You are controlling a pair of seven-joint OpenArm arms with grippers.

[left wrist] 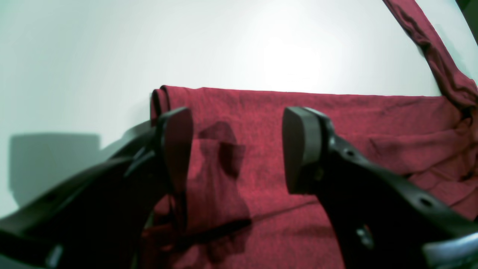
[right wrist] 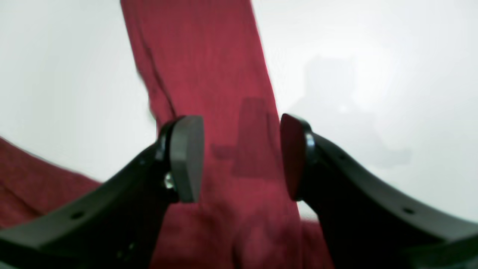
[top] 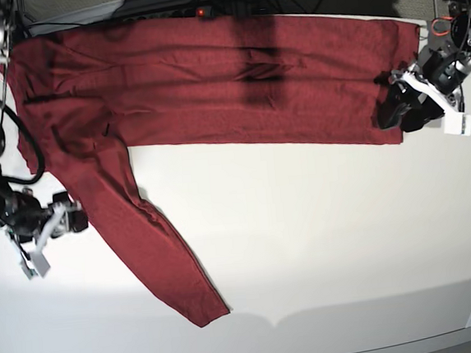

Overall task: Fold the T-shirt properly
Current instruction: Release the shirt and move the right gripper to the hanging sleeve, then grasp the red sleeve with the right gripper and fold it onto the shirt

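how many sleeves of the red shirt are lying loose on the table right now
1. One sleeve of the T-shirt runs diagonally out over the table toward its near edge, beside the right gripper. The other sleeve may be hidden, folded into the body.

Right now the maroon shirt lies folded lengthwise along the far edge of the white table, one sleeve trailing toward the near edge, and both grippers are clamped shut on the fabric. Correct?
Not quite: both grippers are open, holding nothing. The left wrist view shows the left gripper with jaws apart above the shirt; the right wrist view shows the right gripper likewise over the sleeve. The rest stands, table included.
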